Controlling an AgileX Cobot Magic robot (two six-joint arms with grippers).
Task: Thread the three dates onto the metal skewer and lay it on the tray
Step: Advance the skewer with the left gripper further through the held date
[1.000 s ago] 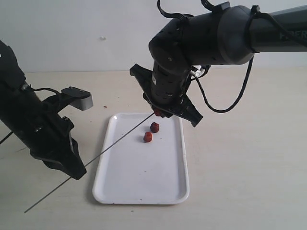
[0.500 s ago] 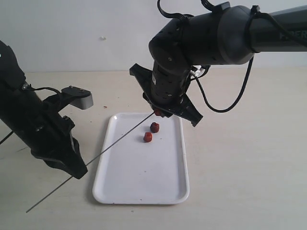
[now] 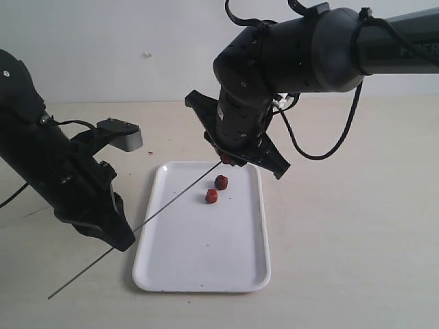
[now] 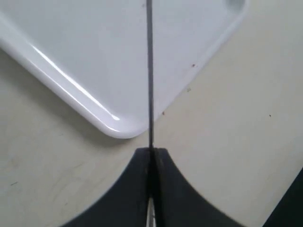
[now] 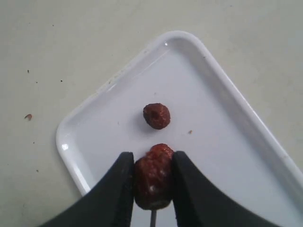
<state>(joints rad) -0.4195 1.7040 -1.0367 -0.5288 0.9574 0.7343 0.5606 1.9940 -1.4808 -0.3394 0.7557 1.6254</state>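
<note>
left gripper [image 3: 125,241]: clamped on skewer [image 3: 171,202], beside tray [image 3: 206,264] corner | right gripper [image 5: 152,163]: pinching one date [image 5: 151,184] over tray's far end, skewer tip touching it | two loose dates [image 3: 221,181] [image 3: 212,196]: on tray, just beside held date

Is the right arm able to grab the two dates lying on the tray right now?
Probably not yet: the right gripper is already shut on a date at the metal skewer's tip. Nothing covers the two loose dates on the tray.
</note>
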